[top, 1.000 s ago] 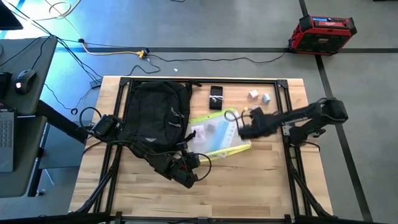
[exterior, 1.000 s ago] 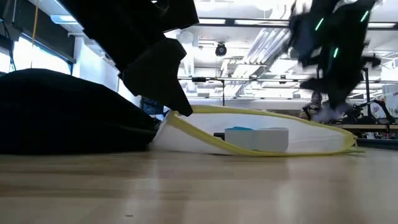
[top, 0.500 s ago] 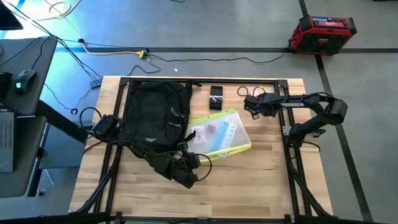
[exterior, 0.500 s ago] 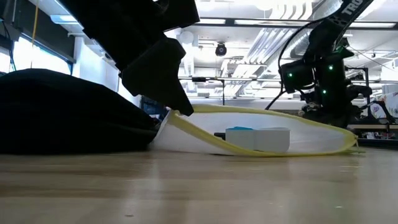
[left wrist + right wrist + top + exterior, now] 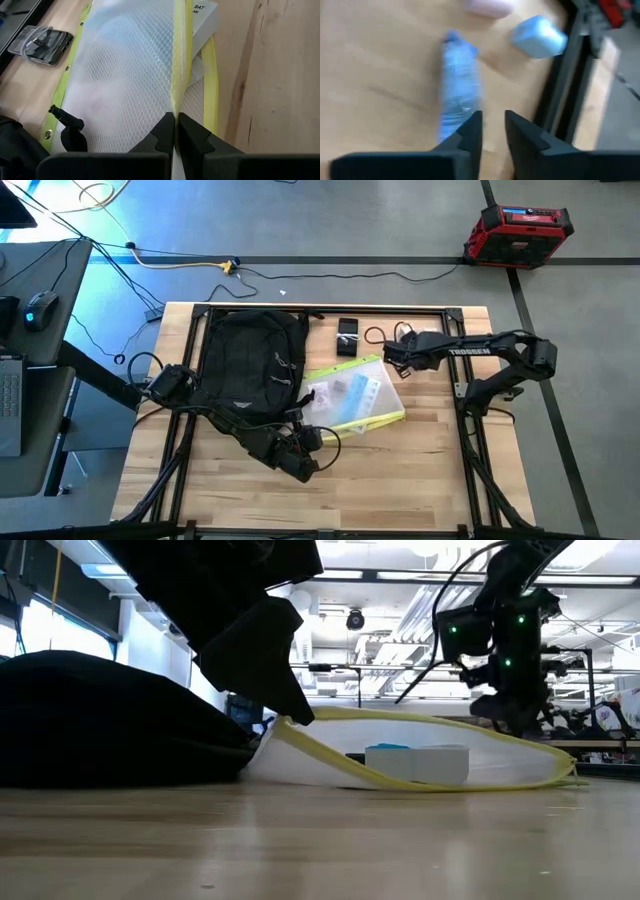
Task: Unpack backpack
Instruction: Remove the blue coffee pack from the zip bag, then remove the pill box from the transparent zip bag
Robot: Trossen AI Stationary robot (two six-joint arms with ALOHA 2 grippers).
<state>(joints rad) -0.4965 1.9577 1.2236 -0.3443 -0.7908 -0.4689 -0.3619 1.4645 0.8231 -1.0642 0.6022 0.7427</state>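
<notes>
A grey workshop floor is surrounding the wooden table (image 5: 440, 450), with a red case (image 5: 517, 232) sitting far right. From above, the backpack (image 5: 250, 365) is lying flat on the left half of the table, and beside it a clear mesh pouch (image 5: 352, 395) with yellow edging. A phone (image 5: 347, 336) is resting at the far edge. The right gripper (image 5: 392, 355) is hovering just past the pouch's far corner.

At table height, the backpack (image 5: 100, 720) is slumping softly. It looks light and floppy, best taken by a strap or the top loop.

The left gripper (image 5: 175, 137) is pinching the pouch's yellow edge (image 5: 180, 60), fingers pressed together; a white box inside reads "SAT".

The right gripper (image 5: 492, 131) is showing a narrow gap, holding nothing, above a blue bottle (image 5: 457, 85).
</notes>
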